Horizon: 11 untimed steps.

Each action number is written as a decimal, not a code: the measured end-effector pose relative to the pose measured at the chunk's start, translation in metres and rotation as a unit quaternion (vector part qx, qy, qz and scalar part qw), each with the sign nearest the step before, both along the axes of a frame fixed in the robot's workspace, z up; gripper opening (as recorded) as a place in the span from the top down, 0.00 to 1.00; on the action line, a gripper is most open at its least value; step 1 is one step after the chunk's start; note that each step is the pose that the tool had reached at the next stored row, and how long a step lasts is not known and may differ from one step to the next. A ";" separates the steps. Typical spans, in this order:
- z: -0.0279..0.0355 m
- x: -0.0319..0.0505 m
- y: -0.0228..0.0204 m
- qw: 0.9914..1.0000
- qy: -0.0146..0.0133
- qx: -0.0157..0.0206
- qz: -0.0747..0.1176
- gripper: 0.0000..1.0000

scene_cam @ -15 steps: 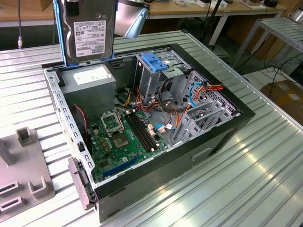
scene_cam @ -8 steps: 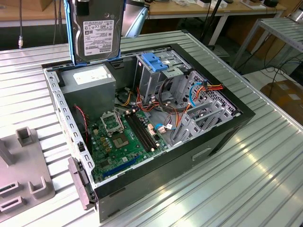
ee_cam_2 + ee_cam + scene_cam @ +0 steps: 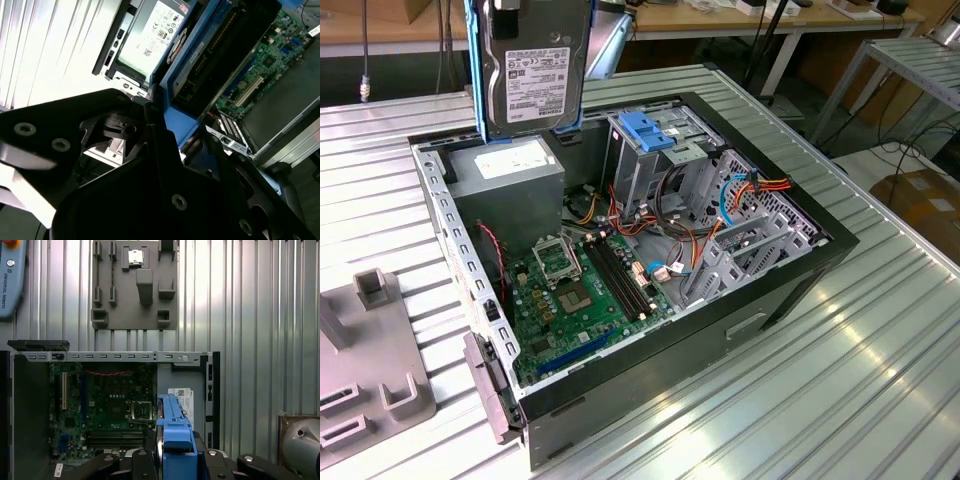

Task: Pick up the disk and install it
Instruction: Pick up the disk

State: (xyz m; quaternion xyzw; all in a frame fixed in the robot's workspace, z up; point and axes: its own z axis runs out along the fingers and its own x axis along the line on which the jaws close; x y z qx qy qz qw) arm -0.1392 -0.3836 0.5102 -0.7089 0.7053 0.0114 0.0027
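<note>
Tool (image 3: 174, 462): closed on upper end of disk.
Disk (image 3: 528, 75): hangs directly below tool, long axis vertical, above power-supply box (image 3: 510, 170).
Drive cage (image 3: 645, 150): inside open case (image 3: 800, 265), toward the exterior view's right of disk.

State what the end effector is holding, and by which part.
The end effector holds the disk by its upper end, so it hangs upright above the open computer case.
</note>
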 end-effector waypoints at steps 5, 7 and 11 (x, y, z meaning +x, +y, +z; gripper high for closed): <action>-0.0008 0.0040 -0.0111 1.000 0.000 0.000 0.000 0.63; -0.0009 0.0050 -0.0136 1.000 0.000 0.000 0.000 0.63; -0.0015 0.0097 -0.0207 1.000 0.000 0.000 0.000 0.63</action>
